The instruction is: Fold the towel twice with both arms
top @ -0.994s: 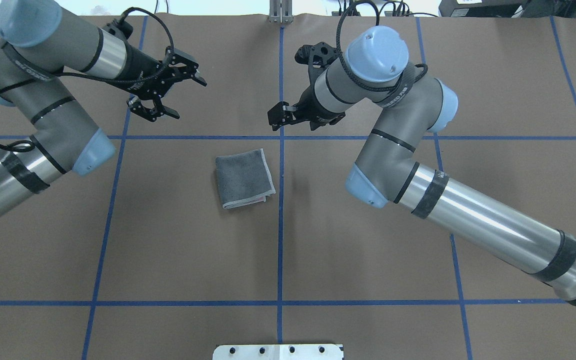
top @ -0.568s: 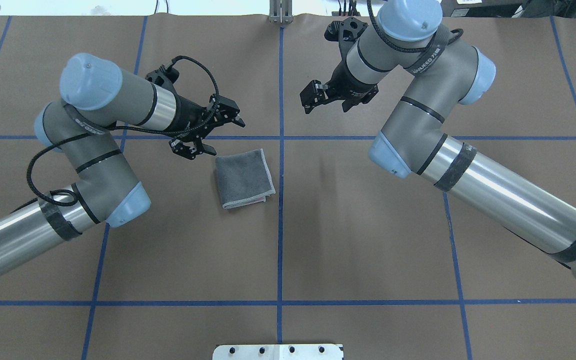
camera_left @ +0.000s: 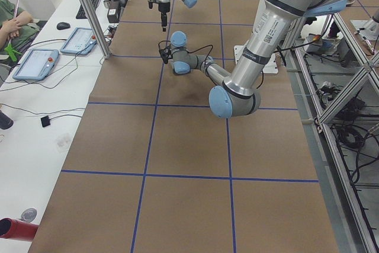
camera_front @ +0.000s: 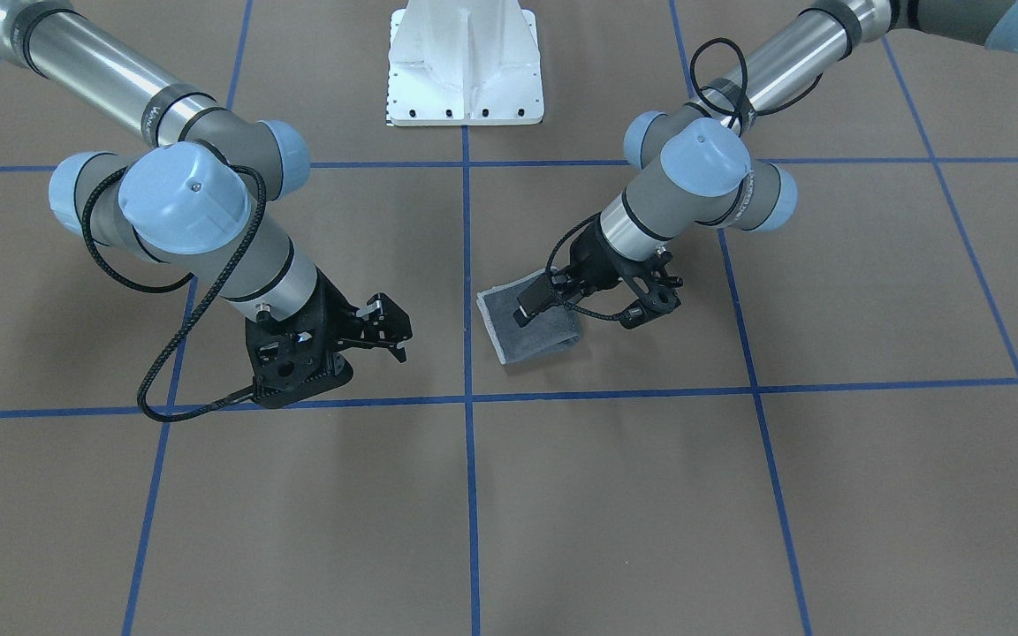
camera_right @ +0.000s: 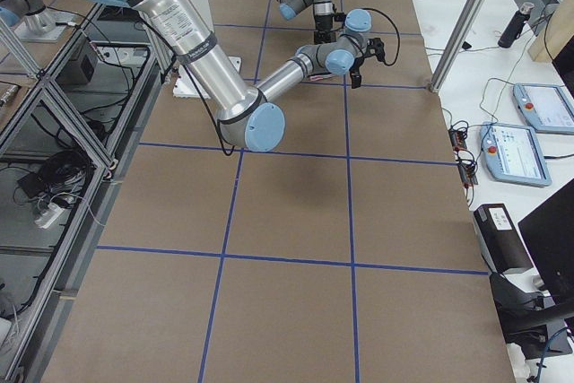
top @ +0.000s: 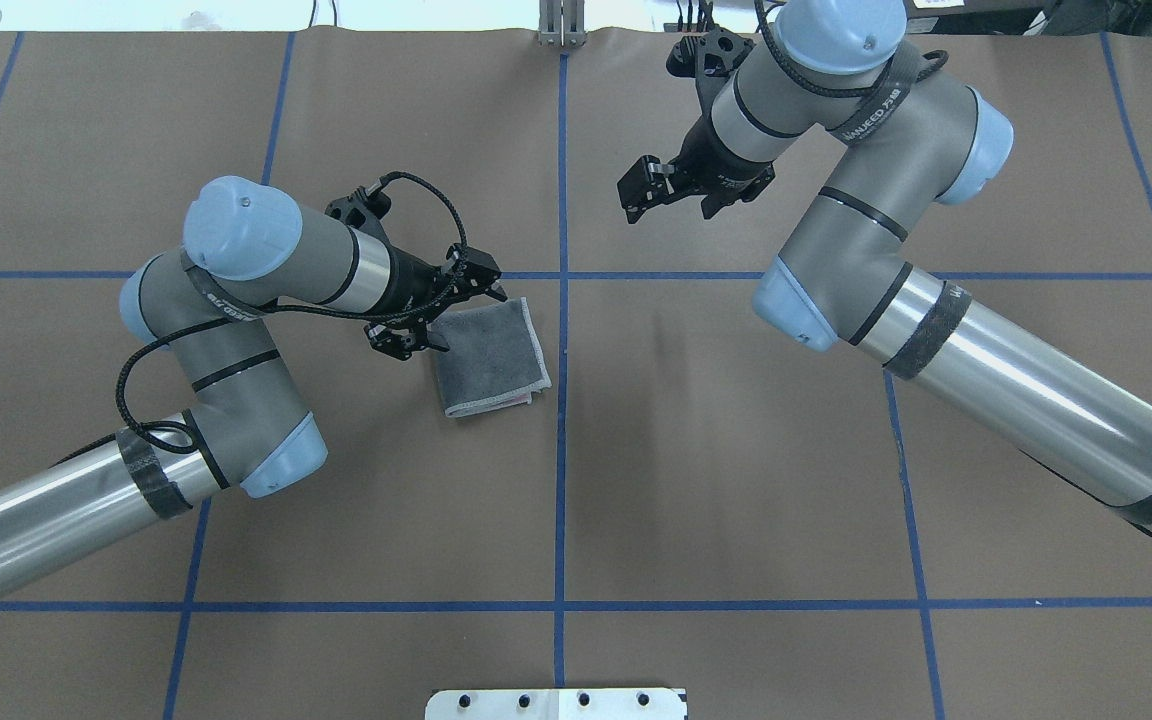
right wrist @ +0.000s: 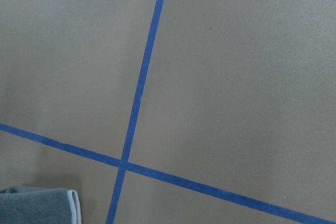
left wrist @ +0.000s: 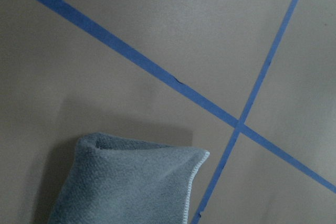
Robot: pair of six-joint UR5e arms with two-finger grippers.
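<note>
The towel (top: 496,355) lies folded into a small square on the brown table, dark grey face up, with a pink sliver at its near edge. It also shows in the front-facing view (camera_front: 531,331), the left wrist view (left wrist: 131,187) and, as a corner only, the right wrist view (right wrist: 37,205). My left gripper (top: 451,318) is open and empty, low over the towel's far left corner; one finger (camera_front: 531,300) is above the cloth, the other beside it. My right gripper (top: 648,188) looks open and empty, raised, far to the right of the towel (camera_front: 385,325).
Blue tape lines (top: 561,450) cross the brown table cover. The white pedestal base (camera_front: 465,71) stands at the robot's edge of the table. A side bench with tablets (camera_left: 35,63) runs along the far edge.
My left arm has swung right and down from the far left to the towel's far left corner. My right arm has drawn back toward the far right. The towel has not moved.
</note>
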